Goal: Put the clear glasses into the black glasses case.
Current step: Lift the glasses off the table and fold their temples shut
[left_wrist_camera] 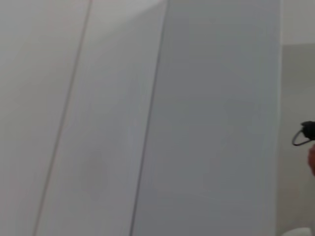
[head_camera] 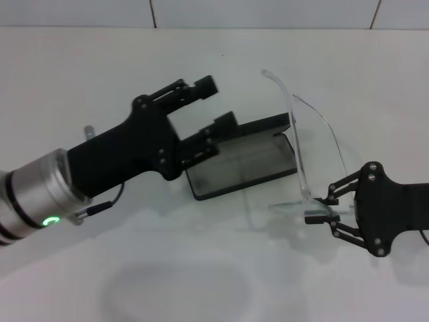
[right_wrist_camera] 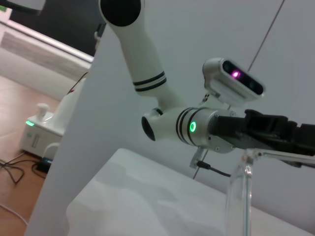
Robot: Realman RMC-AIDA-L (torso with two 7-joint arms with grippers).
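Case (head_camera: 244, 164) lies open, unfilled; right pincer (head_camera: 319, 209) grips glasses (head_camera: 301, 144).

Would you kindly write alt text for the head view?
The right gripper holds transparent wraparound glasses upright beside an open black hinged case on a white table. The left gripper, open, hovers over the case.

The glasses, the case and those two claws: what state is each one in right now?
Glasses: held up off the table by one end, beside the case, not inside it.
Case: open, lying on the table, nothing in it.
Right gripper: shut on the glasses.
Left gripper: open, holding nothing, over the case's left end.
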